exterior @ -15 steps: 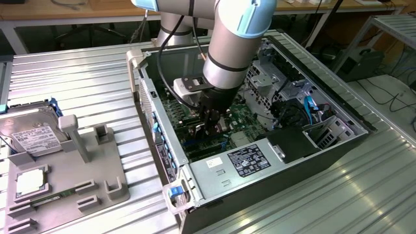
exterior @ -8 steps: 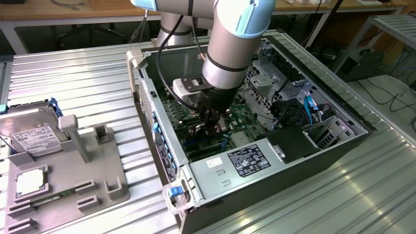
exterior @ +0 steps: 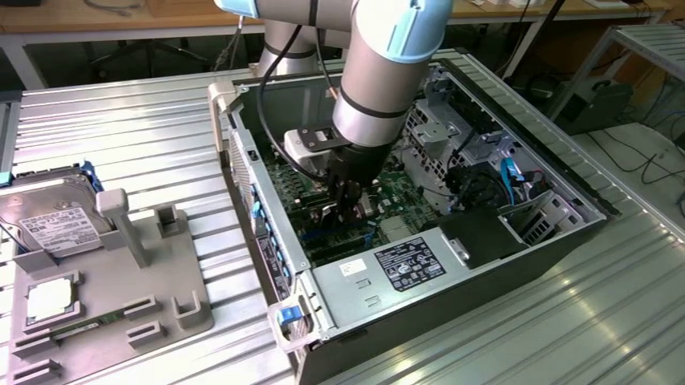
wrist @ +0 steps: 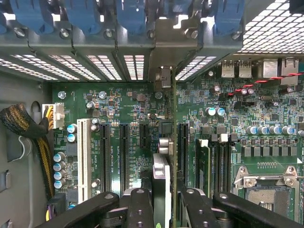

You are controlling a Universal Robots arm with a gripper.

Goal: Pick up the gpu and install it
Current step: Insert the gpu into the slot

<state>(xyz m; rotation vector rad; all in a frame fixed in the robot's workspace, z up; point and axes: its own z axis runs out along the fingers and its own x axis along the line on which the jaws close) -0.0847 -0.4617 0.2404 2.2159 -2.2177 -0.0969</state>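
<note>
A: Looking for the thin flat black gpu (wrist: 162,185) with its narrow silver bracket.

B: Found inside the open black and grey metal computer case (exterior: 557,188), down at the end of the grey arm. Stands on edge over the green motherboard (wrist: 266,118), seen edge-on from the wrist.

A: And relative to the black gripper (wrist: 165,197)?

B: Right in the middle of it. Clamped between the two black fingers (wrist: 140,209), one pressing on each flat face. Closed narrow on the card, with no gap to either side.

A: Tilted or straight?

B: Upright, running straight from the fingers towards the perforated rear wall of the case. Bracket end close against that wall, just under the row of blue plastic slot latches (wrist: 130,14).

A: Lined up with anything on the board?

B: Sits among the long black expansion slots (wrist: 124,152), with the white slot (wrist: 83,152) well off to one side. Cannot tell whether the connector edge is seated in a slot or merely above one.

A: Anything outside the case?

B: On the exterior view's left, a grey plastic parts holder (exterior: 160,281) resting on the ribbed metal table (exterior: 128,128). Holds a silver hard drive with a white label (exterior: 48,224), well apart from the gripper.
</note>
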